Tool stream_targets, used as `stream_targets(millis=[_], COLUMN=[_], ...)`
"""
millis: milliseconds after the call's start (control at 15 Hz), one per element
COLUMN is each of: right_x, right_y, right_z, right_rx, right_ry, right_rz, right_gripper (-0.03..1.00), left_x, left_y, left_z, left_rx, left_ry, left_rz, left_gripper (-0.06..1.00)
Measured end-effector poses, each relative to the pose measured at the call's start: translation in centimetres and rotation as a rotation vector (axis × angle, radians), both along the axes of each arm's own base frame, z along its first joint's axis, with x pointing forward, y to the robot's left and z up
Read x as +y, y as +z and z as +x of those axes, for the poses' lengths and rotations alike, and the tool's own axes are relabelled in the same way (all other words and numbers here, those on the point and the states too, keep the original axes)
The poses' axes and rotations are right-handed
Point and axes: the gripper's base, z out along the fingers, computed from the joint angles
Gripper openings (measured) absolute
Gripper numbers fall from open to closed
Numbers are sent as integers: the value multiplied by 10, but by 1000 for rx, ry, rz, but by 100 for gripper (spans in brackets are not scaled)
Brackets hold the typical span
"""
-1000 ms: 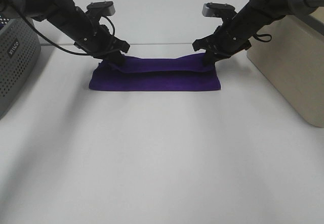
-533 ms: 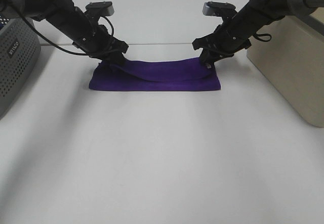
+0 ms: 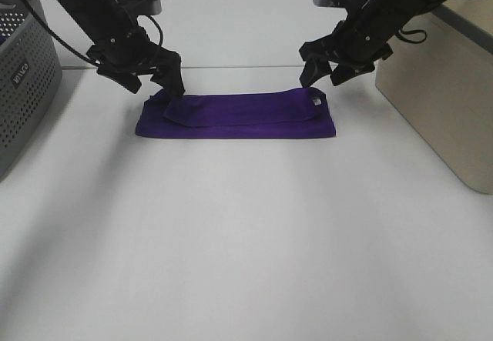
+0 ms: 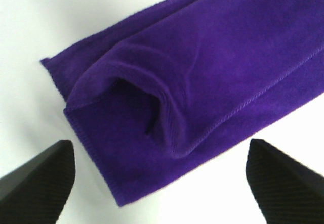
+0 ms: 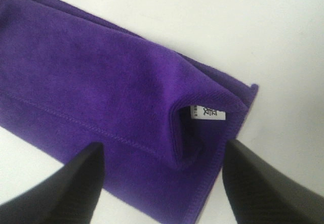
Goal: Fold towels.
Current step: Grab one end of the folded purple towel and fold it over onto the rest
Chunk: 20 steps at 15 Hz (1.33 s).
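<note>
White worktop [image 3: 246,241] fills the scene, with a grey perforated basket [image 3: 23,79] at its left edge and a beige bin [image 3: 439,102] at its right. Toward the far side lies the purple towel [image 3: 235,115], folded into a long band running left to right, its upper layer stopping a little short of the near edge. The left pincer [image 3: 158,88] hangs just over the towel's left end, fingers spread wide and holding nothing; the cloth there puffs into a small loose pocket. The right pincer [image 3: 323,78] hovers above the right end, likewise spread and empty. A small white tag [image 5: 206,112] shows at that corner, where the top layer curls over.
</note>
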Motion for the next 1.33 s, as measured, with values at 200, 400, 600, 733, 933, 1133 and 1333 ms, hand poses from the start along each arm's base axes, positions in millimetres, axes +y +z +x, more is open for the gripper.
stream_targets(millis=[200,400,600,733,933,1133,1333], right_x=[-2,-3,-4,-5,-5,-5,-5], right_y=[49,69,78,77,77,77,77], right_z=[-25,-35,-42,-44,-44,-44,-46], right_rx=[105,133,153,174,175,179,197], right_ry=[16,7,20,29,29,31,38], right_rz=[14,16,10,2,1,-3,-5], right_gripper=[67,67,67,67,67,67,67], left_x=[37,72,83,83,79,75,41], left_y=[14,-7,-39,-56,-67,-69,-70], left_z=[1,10,14,14,15,16,12], left_rx=[107,158,204,222,239,243,256], left_ry=[53,130,117,93,93,90,33], left_rz=[-19,-158,-265,-280,-330,-355,-355], left_gripper=[84,84,84,84,83,83,82])
